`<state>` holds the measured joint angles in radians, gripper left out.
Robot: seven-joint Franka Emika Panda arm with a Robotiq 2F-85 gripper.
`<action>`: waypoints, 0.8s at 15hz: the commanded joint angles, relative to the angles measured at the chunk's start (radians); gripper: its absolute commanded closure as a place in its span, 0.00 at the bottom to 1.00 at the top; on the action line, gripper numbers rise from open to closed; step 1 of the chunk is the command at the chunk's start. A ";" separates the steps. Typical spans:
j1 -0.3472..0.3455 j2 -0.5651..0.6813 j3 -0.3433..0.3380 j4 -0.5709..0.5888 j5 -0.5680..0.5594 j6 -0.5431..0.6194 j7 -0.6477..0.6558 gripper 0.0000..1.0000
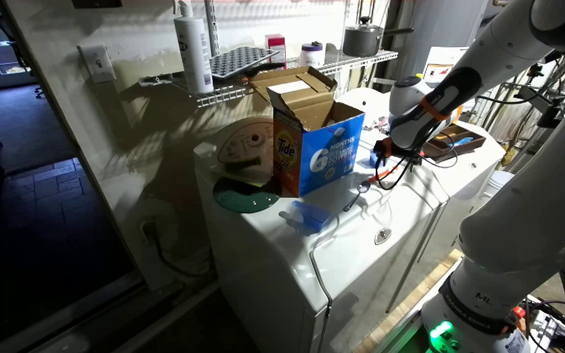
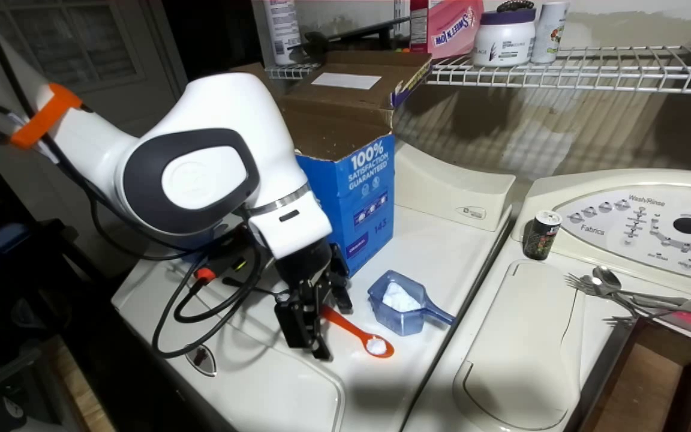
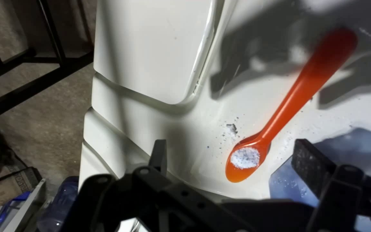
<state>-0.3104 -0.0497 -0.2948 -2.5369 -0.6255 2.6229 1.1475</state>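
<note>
White machine carries the lot. Its raised lid edge is close to the work; anything shoved that way could catch. Arm hangs close to the open Tide box; a swing that way could knock it over. Jaws: spread wide, nothing pinched, by the handle of the orange spoon; can't confirm contact. Blue scoop, holding white powder, sits just beside the spoon. One of the fingers overlaps it in the wrist view, so an off-centre descent could clip and tip it. Spoon lies on the machine top between lid and scoop. Slim handle: a bad pinch would likely roll it and lose the white heap in its bowl. Loose grains alongside could make it skid.

Readable, big to small: neighbouring machine, control panel: "Wash/Rinse", "Fabrics". Arm: "FRANKA EMIKA", "ML" at the base. Box: "Tide", "Oxi", "6 MONTHS", "143", "100% SATISFACTION GUARANTEED", "ORIGINAL". Pink carton: "Sweet'N Low". Small dark can: label not legible.
</note>
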 commanded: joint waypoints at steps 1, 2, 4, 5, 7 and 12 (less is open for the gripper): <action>-0.004 0.053 0.009 0.025 -0.019 0.034 0.029 0.00; -0.002 0.064 0.007 0.028 -0.019 0.039 0.030 0.00; 0.005 0.082 0.004 0.040 -0.027 0.048 0.033 0.00; 0.008 0.092 0.002 0.048 -0.033 0.049 0.039 0.00; 0.016 0.108 -0.003 0.065 -0.040 0.049 0.044 0.00; 0.037 0.151 -0.009 0.103 -0.027 0.055 0.039 0.00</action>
<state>-0.2939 0.0596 -0.2951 -2.4678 -0.6339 2.6610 1.1529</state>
